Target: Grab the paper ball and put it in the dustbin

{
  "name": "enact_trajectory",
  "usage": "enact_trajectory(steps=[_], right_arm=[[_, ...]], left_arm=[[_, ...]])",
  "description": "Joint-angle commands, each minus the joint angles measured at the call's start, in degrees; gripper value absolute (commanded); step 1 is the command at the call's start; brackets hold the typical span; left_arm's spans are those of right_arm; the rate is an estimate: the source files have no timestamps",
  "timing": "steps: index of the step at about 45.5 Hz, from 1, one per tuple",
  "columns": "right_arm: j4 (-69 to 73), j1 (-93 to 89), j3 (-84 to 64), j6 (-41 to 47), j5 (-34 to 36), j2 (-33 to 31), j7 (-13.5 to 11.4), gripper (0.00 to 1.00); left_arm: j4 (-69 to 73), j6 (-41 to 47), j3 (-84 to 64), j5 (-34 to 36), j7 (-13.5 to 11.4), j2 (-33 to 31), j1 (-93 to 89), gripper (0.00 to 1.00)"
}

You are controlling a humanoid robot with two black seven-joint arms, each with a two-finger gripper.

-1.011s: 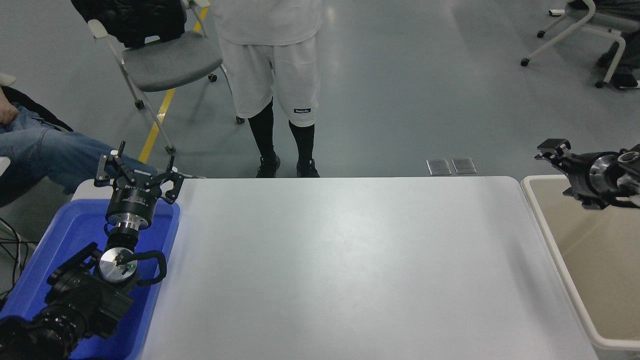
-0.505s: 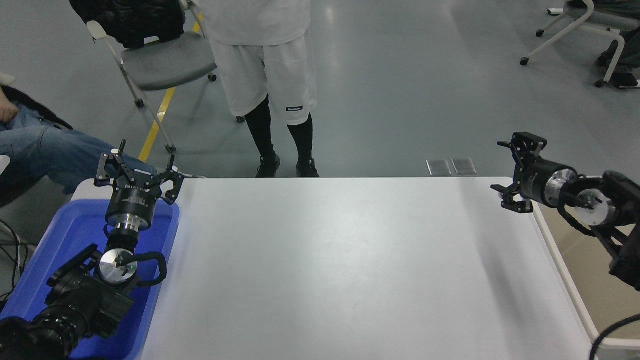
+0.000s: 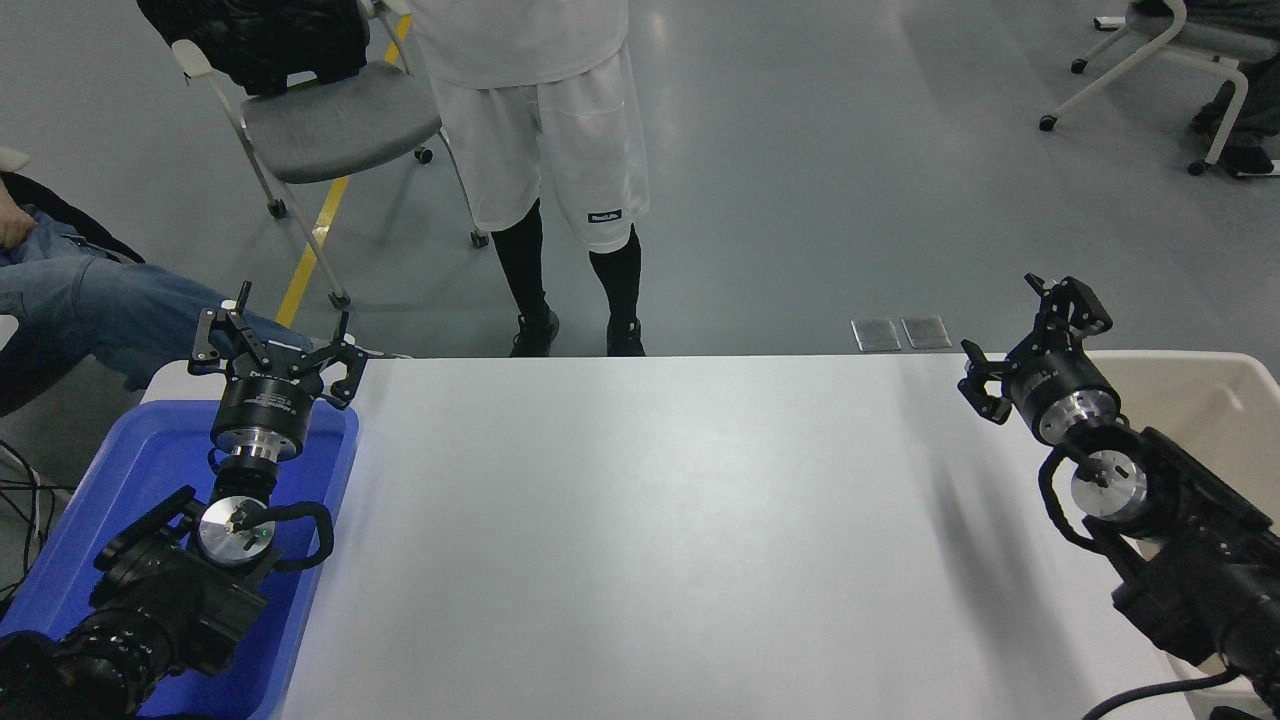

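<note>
The paper ball is out of view. The cream-beige dustbin (image 3: 1215,385) stands off the table's right end, mostly covered by my right arm. My right gripper (image 3: 1030,335) is open and holds nothing, hovering over the table's far right corner beside the dustbin's near wall. My left gripper (image 3: 272,335) is open and parked at the left, above the blue tub.
A bright blue tub (image 3: 130,500) sits at the table's left end under my left arm. A person in white shorts (image 3: 545,150) stands at the white table's (image 3: 650,530) far edge. A seated person's legs (image 3: 90,305) show at the left. Chairs stand behind.
My right arm has swung from over the dustbin leftward and toward me, the open gripper now pointing away over the table's right corner. The left arm has not moved.
</note>
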Motion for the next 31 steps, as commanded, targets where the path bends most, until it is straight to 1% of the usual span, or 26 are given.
enact_trajectory(steps=[1, 9, 12, 14, 18, 20, 31], right_arm=[[0.4, -1.3, 0.3, 0.0, 2.5, 2.4, 5.4, 1.00], [1.0, -1.2, 0.1, 0.3, 1.7, 2.3, 5.6, 1.00], [1.1, -1.1, 0.1, 0.4, 1.3, 2.2, 6.1, 1.00], [1.6, -1.1, -0.1, 0.4, 0.4, 2.1, 7.3, 1.00], [2.0, -1.1, -1.4, 0.4, -3.0, 2.1, 10.5, 1.00], [2.1, -0.9, -2.2, 0.4, -4.2, 2.2, 11.6, 1.00], [2.1, -0.8, -3.7, 0.4, -4.4, 2.3, 11.7, 1.00]], left_arm=[[0.0, 0.0, 0.0, 0.0, 0.0, 0.0, 0.0, 0.99], [0.0, 0.0, 0.0, 0.0, 0.0, 0.0, 0.0, 0.99], [0.0, 0.0, 0.0, 0.0, 0.0, 0.0, 0.0, 0.99], [0.0, 0.0, 0.0, 0.0, 0.0, 0.0, 0.0, 0.99], [0.0, 0.0, 0.0, 0.0, 0.0, 0.0, 0.0, 0.99], [0.0, 0.0, 0.0, 0.0, 0.0, 0.0, 0.0, 0.99], [0.0, 0.0, 0.0, 0.0, 0.0, 0.0, 0.0, 0.99]])
